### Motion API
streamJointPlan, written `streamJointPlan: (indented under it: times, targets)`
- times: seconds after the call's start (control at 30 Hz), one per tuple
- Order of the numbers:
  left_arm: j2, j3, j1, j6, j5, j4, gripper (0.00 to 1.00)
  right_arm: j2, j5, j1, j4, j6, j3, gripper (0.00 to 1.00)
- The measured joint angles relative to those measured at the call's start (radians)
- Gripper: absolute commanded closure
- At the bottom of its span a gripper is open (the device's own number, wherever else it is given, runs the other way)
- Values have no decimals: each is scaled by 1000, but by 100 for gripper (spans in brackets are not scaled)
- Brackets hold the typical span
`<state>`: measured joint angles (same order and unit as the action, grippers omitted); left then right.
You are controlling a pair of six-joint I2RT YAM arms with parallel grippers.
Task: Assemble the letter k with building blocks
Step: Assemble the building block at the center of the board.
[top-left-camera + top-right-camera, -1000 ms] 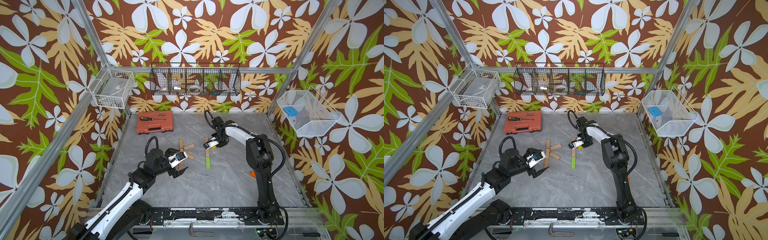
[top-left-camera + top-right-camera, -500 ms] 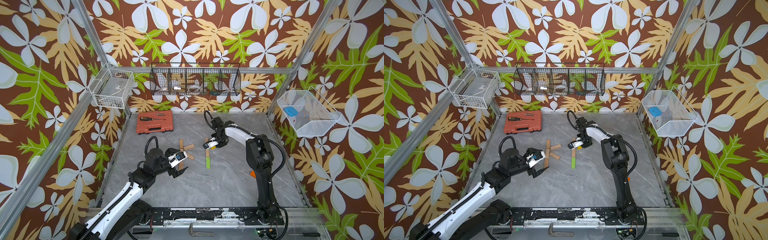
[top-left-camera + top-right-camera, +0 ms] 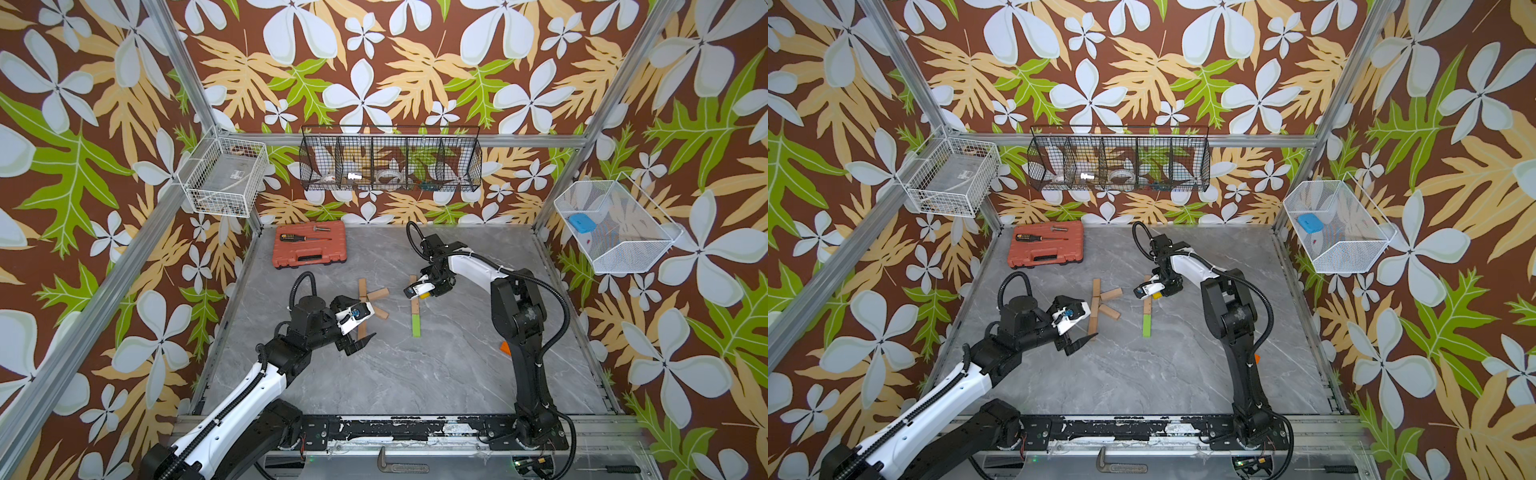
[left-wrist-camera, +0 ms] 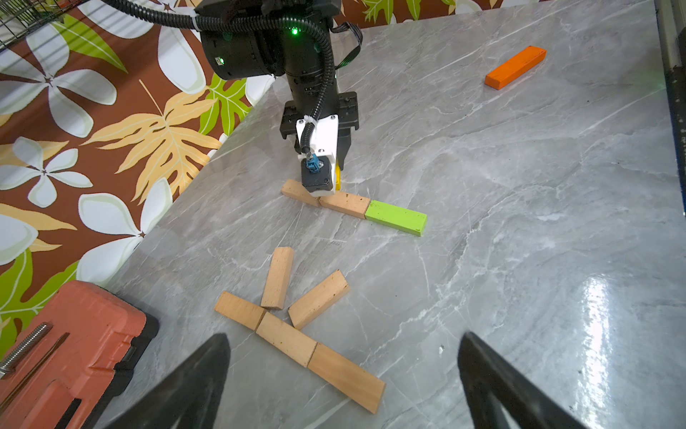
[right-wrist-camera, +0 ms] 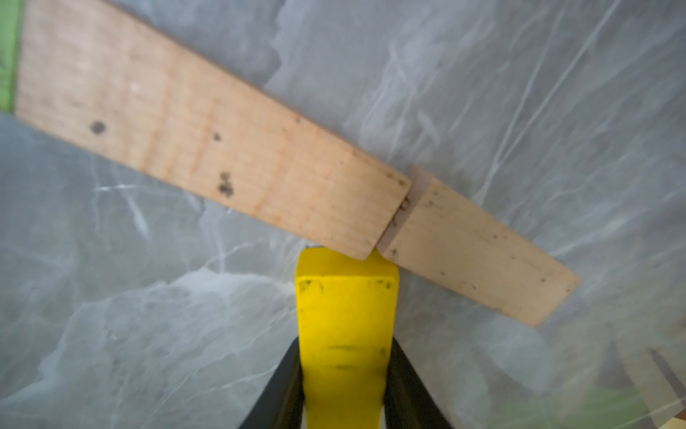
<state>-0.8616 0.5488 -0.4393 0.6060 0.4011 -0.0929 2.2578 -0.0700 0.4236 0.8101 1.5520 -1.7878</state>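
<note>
Pinched in the right jaws, the yellow block [image 5: 347, 327] meets the plank row [image 5: 208, 148]; a sideways nudge could skew it, left jaws spread.

Three plain wood planks [image 4: 286, 340] lie flat, end to end in a straight row on the grey tabletop [image 4: 538, 278]. Two more plain ones, a first arm plank [image 4: 277, 278] and a second arm plank [image 4: 318, 299], splay out from one side of the row, and their inner ends meet it close together. Beside this figure lies a second straight row, where a far plain plank [image 4: 299, 192], a middle plain plank [image 4: 345, 204] and a green plank [image 4: 396, 223] touch end to end. A yellow plank [image 5: 347, 323] is pinched between the fingers of the right tool [image 5: 345, 345], its free end at the seam between those two plain planks. An orange plank [image 4: 516, 67] lies flat alone, well apart.
</note>
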Motion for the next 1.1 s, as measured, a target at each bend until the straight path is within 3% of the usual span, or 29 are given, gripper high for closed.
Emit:
streamJointPlan:
  times: [0.23, 0.67, 1.1]
  targets:
    - [-2, 0, 3, 0, 1, 2, 3, -14, 10, -1, -38, -8, 22, 48]
    - [-4, 0, 6, 0, 8, 6, 4, -56, 18, -8, 3, -23, 55, 46]
    - [0, -5, 6, 0, 18, 10, 4, -215, -20, -18, -6, -63, 101, 45]
